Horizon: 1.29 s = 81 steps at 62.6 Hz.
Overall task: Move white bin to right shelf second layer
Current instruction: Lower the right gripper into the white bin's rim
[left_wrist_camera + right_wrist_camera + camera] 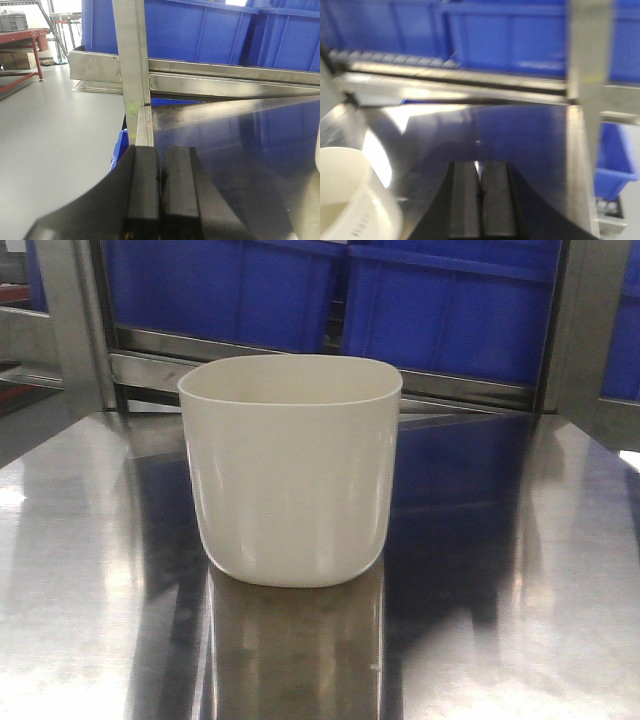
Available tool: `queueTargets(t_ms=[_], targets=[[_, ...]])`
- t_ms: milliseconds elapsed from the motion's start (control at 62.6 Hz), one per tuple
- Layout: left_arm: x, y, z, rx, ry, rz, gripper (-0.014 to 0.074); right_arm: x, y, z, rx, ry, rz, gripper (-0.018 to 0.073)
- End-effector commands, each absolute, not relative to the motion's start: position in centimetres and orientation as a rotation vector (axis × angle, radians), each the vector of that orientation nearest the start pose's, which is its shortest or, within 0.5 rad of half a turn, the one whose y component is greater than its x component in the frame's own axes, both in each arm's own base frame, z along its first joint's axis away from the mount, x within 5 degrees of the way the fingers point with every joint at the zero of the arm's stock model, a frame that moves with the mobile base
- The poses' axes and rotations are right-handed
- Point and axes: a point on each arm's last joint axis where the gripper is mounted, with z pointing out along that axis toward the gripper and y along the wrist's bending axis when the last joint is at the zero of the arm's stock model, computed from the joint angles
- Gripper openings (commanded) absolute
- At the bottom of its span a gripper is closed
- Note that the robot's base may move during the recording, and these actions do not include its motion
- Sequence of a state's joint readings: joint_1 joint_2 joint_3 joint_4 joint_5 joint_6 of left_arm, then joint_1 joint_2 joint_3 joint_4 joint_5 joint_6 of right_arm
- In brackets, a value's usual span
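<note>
**Front view.** The white bin (290,470) stands upright, mouth up, on the shiny steel worktop (80,570). Behind it, blue crates (440,310) rest above a steel shelf bar (160,365).

**Left wrist view.** The left claw (160,157) has its two black fingers (142,190) pressed together, with only a thin seam between them and nothing held. It sits low at the left edge of the worktop (235,150). A steel post (131,60) stands directly ahead of the claw and close to it. Beyond the post, the shelf bar (225,70) runs across, with blue crates (200,30) on it. Far to the right of the claw, at the frame edge, a pale sliver shows the white bin (318,150), well apart from the fingers. Grey floor (50,140) lies to the left of the claw.

**Right wrist view (blurred).** The right claw (479,172) is also closed finger against finger, gripping nothing. The white bin (350,200) sits to the left of the claw, near it but not touching. The bare worktop (520,130) stretches ahead of the claw. Blue crates (505,35) stand beyond it, and a steel post (587,50) is ahead and to the right.
</note>
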<state>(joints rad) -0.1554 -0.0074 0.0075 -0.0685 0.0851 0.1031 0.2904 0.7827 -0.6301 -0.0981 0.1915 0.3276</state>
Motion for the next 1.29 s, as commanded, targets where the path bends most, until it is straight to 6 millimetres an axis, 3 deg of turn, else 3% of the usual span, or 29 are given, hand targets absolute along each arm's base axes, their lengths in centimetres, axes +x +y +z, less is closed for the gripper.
queueTargets(t_ms=[0, 128, 192, 255, 319, 399, 830, 1069, 1277], targets=[[5.6, -0.9, 19.9, 0.137, 1.501, -0.105, 0.0085, 18.8, 6.6, 36.2, -0.093, 1.835, 0.39, 0.0056], [5.6, -0.9, 19.9, 0.137, 1.501, -0.105, 0.0085, 22.1, 9.7, 37.7, -0.164, 1.955, 0.402, 0.007], [5.6, -0.9, 19.9, 0.137, 1.501, -0.105, 0.0085, 23.5, 11.2, 37.8, -0.201, 2.024, 0.401, 0.013], [5.6, -0.9, 19.9, 0.137, 1.501, -0.105, 0.0085, 24.2, 12.6, 38.0, -0.239, 2.069, 0.406, 0.0249], [5.6, -0.9, 19.9, 0.137, 1.501, -0.105, 0.0085, 24.9, 14.0, 38.2, -0.274, 2.114, 0.406, 0.0454], [5.6, -0.9, 19.9, 0.137, 1.501, -0.105, 0.0085, 25.2, 15.0, 38.4, -0.299, 2.138, 0.408, 0.0539], [5.6, -0.9, 19.9, 0.137, 1.501, -0.105, 0.0085, 26.9, 16.5, 37.3, -0.326, 2.306, 0.352, 0.054], [5.6, -0.9, 19.9, 0.137, 1.501, -0.105, 0.0085, 27.8, 17.7, 36.8, -0.294, 2.404, 0.42, 0.054], [5.6, -0.9, 19.9, 0.137, 1.501, -0.105, 0.0085, 28.4, 18.3, 35.3, -0.298, 2.475, 0.398, 0.054]])
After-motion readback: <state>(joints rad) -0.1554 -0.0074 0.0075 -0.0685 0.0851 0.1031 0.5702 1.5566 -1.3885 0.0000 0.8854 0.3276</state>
